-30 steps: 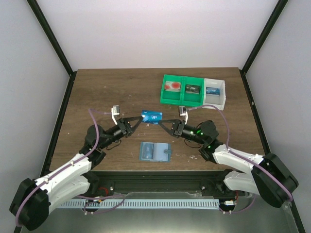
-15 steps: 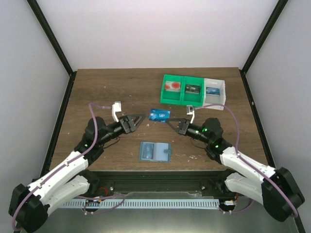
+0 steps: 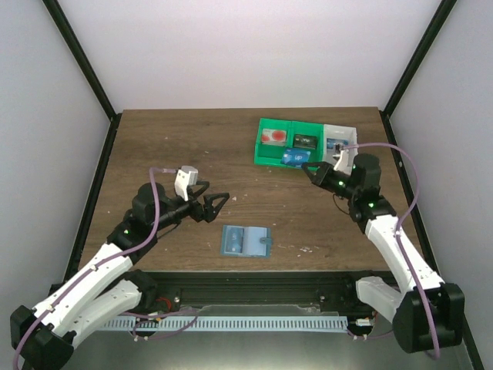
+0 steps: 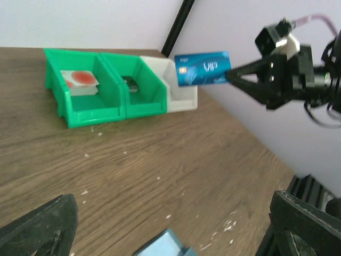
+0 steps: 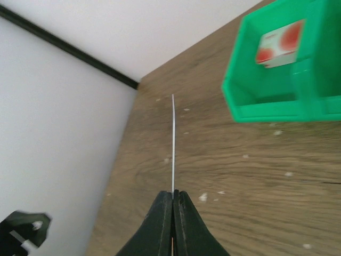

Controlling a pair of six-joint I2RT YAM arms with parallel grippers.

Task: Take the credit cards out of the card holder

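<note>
Nearest the arm bases, the card holder [image 3: 245, 240] lies opened flat on the bench [image 3: 169, 146] at 6 o'clock, close to the near edge, its light-blue pocket panels facing up; neither arm touches it. At 10 o'clock from it, the left gripper [image 3: 218, 202] hangs over bare wood with its jaws spread wide and nothing between them; the left wrist view shows its two dark fingers [image 4: 37, 226] far apart at the lower corners. At 2 o'clock from the card holder, the right gripper [image 3: 312, 170] has its jaws pinched on one short end of a blue credit card [image 4: 202, 69] marked "VIP", held clear of the bench. The right wrist view shows that card edge-on as a thin line [image 5: 172, 144]. In the top view the card overlaps the front lip of the middle compartment; whether it is over the bin or short of it cannot be told. At 1 o'clock on the bench stands the bin row: two green bins [image 3: 269, 153] and a white bin [image 3: 350, 158] side by side, touching. The left green one holds a red-and-white item [image 3: 274, 137], the middle one a dark item [image 3: 306, 141], the white one a blue item [image 3: 333, 143].
</note>
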